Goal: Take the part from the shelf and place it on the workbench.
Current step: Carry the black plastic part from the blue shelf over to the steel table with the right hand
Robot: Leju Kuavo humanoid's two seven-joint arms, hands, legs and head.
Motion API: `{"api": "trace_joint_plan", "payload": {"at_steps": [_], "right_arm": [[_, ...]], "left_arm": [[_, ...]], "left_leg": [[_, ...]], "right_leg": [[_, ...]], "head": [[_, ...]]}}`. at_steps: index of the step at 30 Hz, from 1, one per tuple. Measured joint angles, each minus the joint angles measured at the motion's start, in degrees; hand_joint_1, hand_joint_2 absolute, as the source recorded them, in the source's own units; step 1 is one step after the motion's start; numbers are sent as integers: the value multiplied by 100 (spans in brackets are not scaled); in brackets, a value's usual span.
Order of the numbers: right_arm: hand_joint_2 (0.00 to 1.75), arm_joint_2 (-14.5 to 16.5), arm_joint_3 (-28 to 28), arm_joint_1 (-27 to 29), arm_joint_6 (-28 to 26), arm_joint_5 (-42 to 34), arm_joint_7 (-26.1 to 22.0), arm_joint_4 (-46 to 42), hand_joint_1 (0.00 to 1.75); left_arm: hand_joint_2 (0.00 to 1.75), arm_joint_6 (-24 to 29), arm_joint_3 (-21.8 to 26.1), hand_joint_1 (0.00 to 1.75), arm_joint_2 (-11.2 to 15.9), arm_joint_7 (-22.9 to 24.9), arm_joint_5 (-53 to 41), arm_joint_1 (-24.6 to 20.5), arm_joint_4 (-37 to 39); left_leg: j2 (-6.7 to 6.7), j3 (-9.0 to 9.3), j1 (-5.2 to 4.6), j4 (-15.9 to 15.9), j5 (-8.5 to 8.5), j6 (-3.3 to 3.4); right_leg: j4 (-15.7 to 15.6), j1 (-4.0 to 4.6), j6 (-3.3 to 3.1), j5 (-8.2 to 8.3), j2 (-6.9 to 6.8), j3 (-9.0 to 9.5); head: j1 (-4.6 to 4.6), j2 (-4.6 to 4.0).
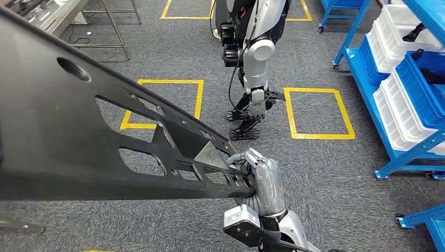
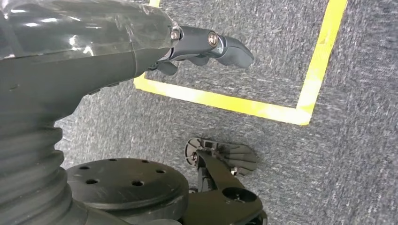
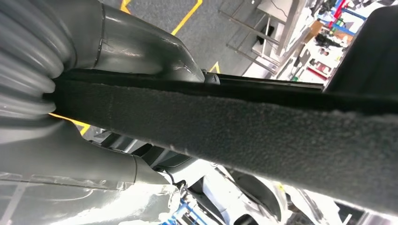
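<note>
Grey, speckled carpet floor (image 1: 325,173) spreads under me, marked with yellow tape rectangles (image 1: 317,113), one ahead to the left and one ahead to the right. On the far right stands a blue shelf rack (image 1: 367,84) loaded with white bins (image 1: 404,113) and blue bins (image 1: 427,86). Far left, the metal legs of a grey tabletop (image 1: 63,16) reach the carpet. Straight ahead another humanoid robot (image 1: 252,58) stands on the carpet, silver and black, its dark feet between the two tape boxes.

The part (image 1: 78,142) is a long, flat black panel, matte plastic with cut-out openings, a round hole and raised ribs, and it slants across the whole left side of my head view, up in the air, well away from the rack. My right robot hand (image 1: 257,176) grips its near right end: the grey ribbed cover and silver fingers wrap the narrow tip. From my right wrist camera the panel's edge (image 3: 244,131) looks fuzzy, felt-like, clamped between my thick grey thumb (image 3: 136,47) and the fingers on the other side.

My left robot hand (image 2: 197,47) hangs over the carpet near a yellow tape corner (image 2: 300,110), its dark fingers stretched open and holding nothing.
</note>
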Motion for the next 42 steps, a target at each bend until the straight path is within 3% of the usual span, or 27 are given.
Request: {"api": "trace_joint_plan", "payload": {"at_steps": [2,4,7,8,9,11,13,14,15,17,19,20,22,23,24,25,26,27,29,31,34,36,38,39,40,42], "right_arm": [[175,1,0,7,1,0,-3,0,175],[175,1,0,5,3,0,-5,0,175],[175,3,0,8,9,0,-9,1,175],[175,3,0,9,10,0,-10,1,175],[175,3,0,10,10,0,-10,1,175],[175,3,0,10,10,0,-11,1,175],[175,3,0,9,10,0,-13,1,175],[175,3,0,8,11,0,-14,1,175],[175,5,0,8,12,1,-15,1,175],[175,9,0,6,14,1,-19,1,175],[175,11,-1,1,16,1,-22,2,175],[175,11,-2,-2,16,2,-25,2,175],[175,11,-2,2,17,2,-29,5,175],[175,11,-2,7,17,1,-30,10,175],[175,11,-2,11,17,1,-30,18,175],[175,11,-2,13,17,0,-30,25,175],[175,11,-2,12,17,1,-30,31,175],[175,11,-2,10,17,2,-31,33,175],[175,13,-2,6,17,9,-36,33,175],[175,15,-3,6,17,14,-43,33,175],[175,24,-4,2,26,17,-60,33,175],[175,38,-4,-1,37,20,-72,33,175],[175,47,-4,-1,45,22,-80,34,175],[175,48,-4,0,49,22,-82,37,175],[175,52,-4,0,53,22,-86,41,175],[175,73,-4,-3,62,22,-101,55,175]], "left_arm": [[175,1,0,0,1,1,-1,4,0],[175,1,0,0,2,2,-2,3,0],[175,-1,-1,0,2,5,-3,0,0],[175,-1,-1,0,2,8,-3,4,0],[175,-2,-1,0,2,9,-3,7,0],[175,-2,-1,0,2,14,-5,10,0],[175,-2,-1,0,2,15,-8,6,0],[175,-3,-2,0,2,15,-10,4,0],[175,-3,-2,0,2,15,-13,4,0],[175,-4,-2,0,2,15,-19,7,0],[175,-4,-2,0,1,17,-35,3,0],[175,-4,-2,0,1,20,-43,-6,0],[175,-4,-1,0,0,24,-52,-21,0],[175,-4,-1,0,0,27,-52,-24,1],[175,-4,-1,0,0,30,-52,-25,1],[175,-4,0,0,0,32,-52,-26,2],[175,-5,-1,0,0,35,-54,-27,2],[175,-7,-1,0,0,37,-58,-29,1],[175,-12,-1,0,0,41,-73,-35,0],[175,-15,-1,0,0,46,-90,-38,1],[175,-14,-1,0,6,54,-102,-41,1],[175,-13,-1,0,11,62,-102,-50,1],[175,-14,-2,0,13,69,-101,-49,1],[175,-14,-2,0,13,74,-97,-42,1],[175,-14,-2,0,15,78,-90,-34,1],[175,-11,-2,0,22,83,-68,-24,1]], "left_leg": [[-37,-8,9,13,-1,-54],[44,-81,8,232,-119,-117],[236,-548,26,1250,-635,-201],[257,-698,37,1540,-740,-215],[270,-767,43,1659,-742,-218],[303,-588,48,1256,-441,-200],[448,-221,25,448,-87,-152],[506,-114,5,193,-4,-122],[548,-59,-18,41,25,-93],[494,-57,-39,0,28,-33],[434,-11,-20,-83,63,38],[406,14,-4,-124,82,74],[347,30,-1,-140,90,118],[312,30,-5,-135,86,130],[269,32,-9,-128,80,136],[224,35,-12,-118,74,137],[176,41,-12,-104,64,131],[129,46,-9,-85,49,120],[50,28,-20,-24,10,75],[-5,0,-13,2,-3,18],[1,-24,4,85,-63,-78],[135,-220,13,550,-329,-149],[235,-585,38,1278,-652,-210],[253,-715,52,1517,-710,-227],[266,-742,66,1547,-652,-237],[328,-485,86,992,-281,-236]], "right_leg": [[-25,14,-56,19,-59,2],[-56,4,-110,36,-131,23],[-70,10,-154,25,-258,44],[-68,17,-160,17,-301,46],[-67,20,-162,9,-341,52],[-67,21,-153,-15,-411,83],[-69,30,-123,-48,-469,125],[-70,36,-102,-62,-490,137],[-74,42,-79,-72,-513,146],[-100,41,-22,-83,-564,175],[-2,23,30,-181,-502,177],[194,19,45,-309,-424,103],[906,13,56,-658,-261,-244],[1257,13,62,-778,-229,-434],[1462,13,67,-795,-215,-561],[1452,12,66,-696,-208,-588],[1207,11,58,-494,-194,-503],[823,8,45,-256,-153,-348],[162,6,20,18,-21,-81],[-25,21,-11,31,34,-14],[-86,18,-97,68,-72,15],[-125,3,-144,82,-171,40],[-127,9,-164,71,-268,45],[-126,11,-164,65,-315,48],[-125,12,-161,56,-360,54],[-125,10,-143,32,-441,85]], "head": [[-13,0],[-48,0],[-120,0],[-122,0],[-122,0],[-122,0],[-122,0],[-120,0],[-119,0],[-116,0],[-109,0],[-96,0],[-55,0],[-34,0],[-20,0],[-12,0],[-2,0],[13,0],[41,0],[43,0],[25,0],[-32,0],[-80,0],[-84,0],[-87,0],[-92,0]]}}
